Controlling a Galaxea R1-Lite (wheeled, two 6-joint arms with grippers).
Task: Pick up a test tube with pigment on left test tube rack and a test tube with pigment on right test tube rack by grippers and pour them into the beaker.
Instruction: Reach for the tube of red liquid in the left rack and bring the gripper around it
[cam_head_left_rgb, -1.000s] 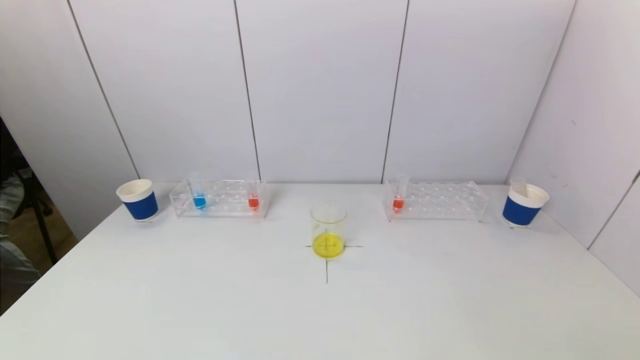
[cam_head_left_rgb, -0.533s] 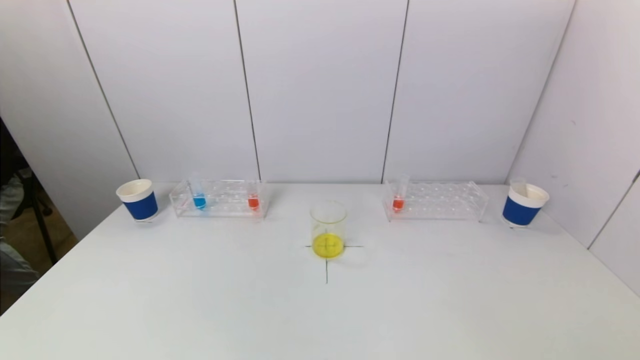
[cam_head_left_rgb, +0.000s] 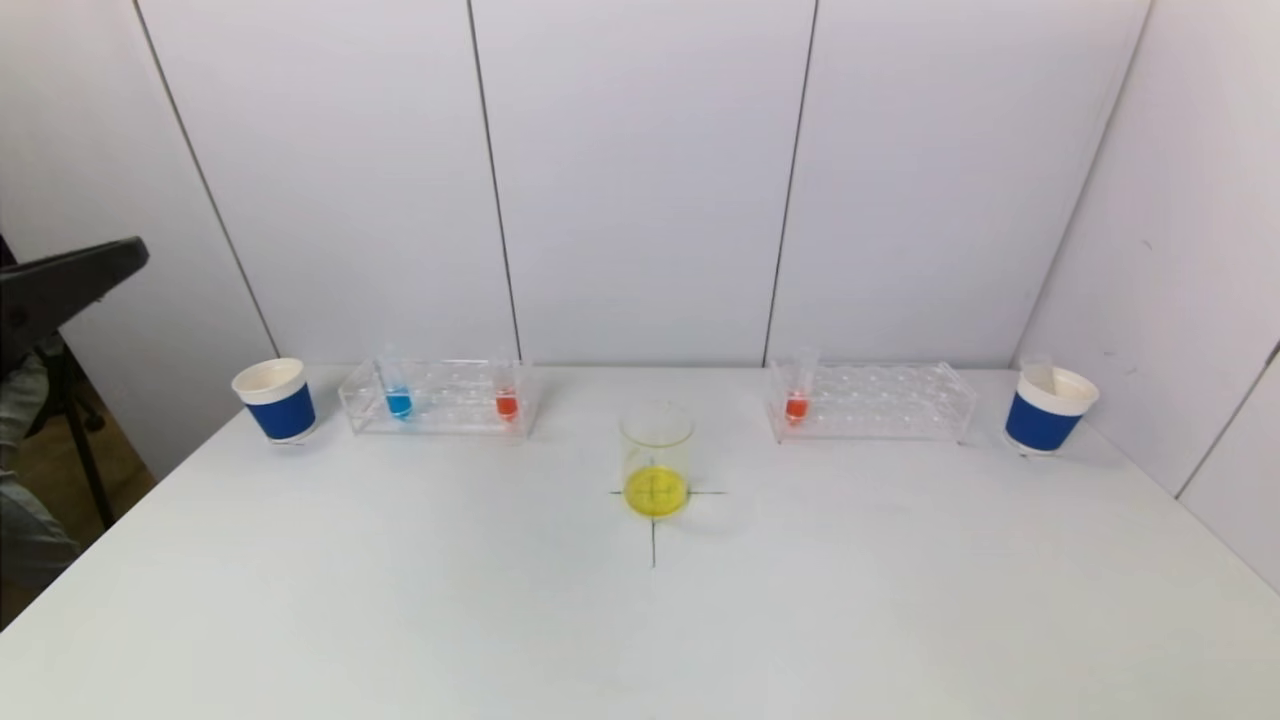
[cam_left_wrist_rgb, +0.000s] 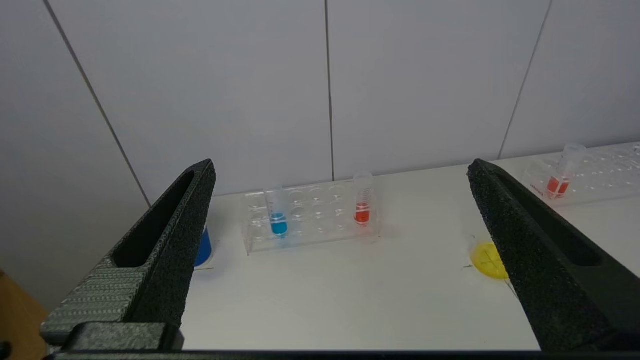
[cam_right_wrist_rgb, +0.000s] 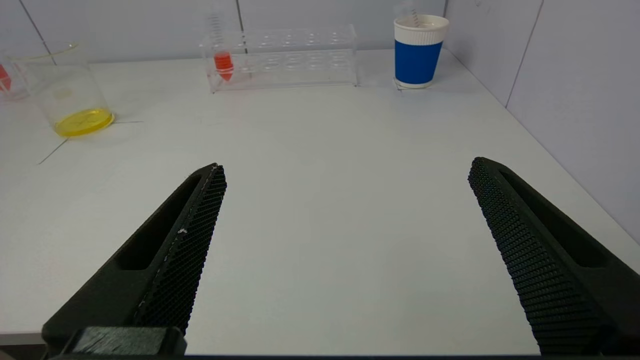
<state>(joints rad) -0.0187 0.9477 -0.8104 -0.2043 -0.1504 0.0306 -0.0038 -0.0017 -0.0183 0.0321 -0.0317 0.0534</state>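
Observation:
The left test tube rack (cam_head_left_rgb: 440, 412) is clear plastic and holds a blue-pigment tube (cam_head_left_rgb: 398, 398) and a red-pigment tube (cam_head_left_rgb: 507, 400). A single red-pigment tube (cam_head_left_rgb: 797, 402) stands at the left end of the right rack (cam_head_left_rgb: 880, 405). Between the racks, on a drawn cross, the glass beaker (cam_head_left_rgb: 656, 460) holds yellow liquid. My left gripper (cam_left_wrist_rgb: 341, 165) is open and empty, raised off the table's left side and facing the left rack (cam_left_wrist_rgb: 310, 217); one black finger (cam_head_left_rgb: 75, 280) shows in the head view. Low over the near table, my right gripper (cam_right_wrist_rgb: 347, 165) is open and empty.
A blue-and-white paper cup (cam_head_left_rgb: 277, 400) stands left of the left rack. Another cup (cam_head_left_rgb: 1048, 410) stands right of the right rack with a clear tube in it. White wall panels close off the back and right sides. The table edge runs along the left.
A black finger of my left gripper has come into the head view at the far left edge. Tubes, racks, beaker and cups have not moved.

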